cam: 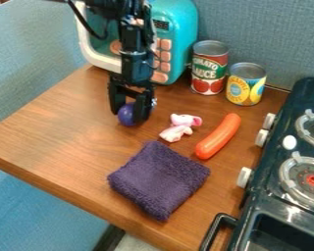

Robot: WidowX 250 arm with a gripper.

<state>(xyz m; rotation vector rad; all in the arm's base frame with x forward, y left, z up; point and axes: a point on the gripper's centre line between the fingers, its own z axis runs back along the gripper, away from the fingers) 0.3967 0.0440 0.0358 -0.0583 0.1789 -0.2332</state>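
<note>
Farthest left, the toy microwave stands just behind me, its pale door frame on the left and its row of buttons on the right.

Next comes a toy, dark blue-purple, at the very low end of my hand. I hang straight down over the wooden counter, and the toy sits right at my tip, partly covered by me. That is the relation that counts: it is neither off to one side nor out in front. Whether I am really grasping it or only standing around it, I cannot tell.

Nearer the camera than my hand, and a little to the right, the folded purple cloth lies flat with one corner pointing back towards me. Just right of me is a small pink-and-white plush toy. Beyond it lies the orange-red sausage, its length slanting from near left to far right. Farther back on my right stand the tomato can and the shorter yellow can, both upright. Farthest right is the dark toy stove, well apart from me, its white knobs facing my side.
</note>
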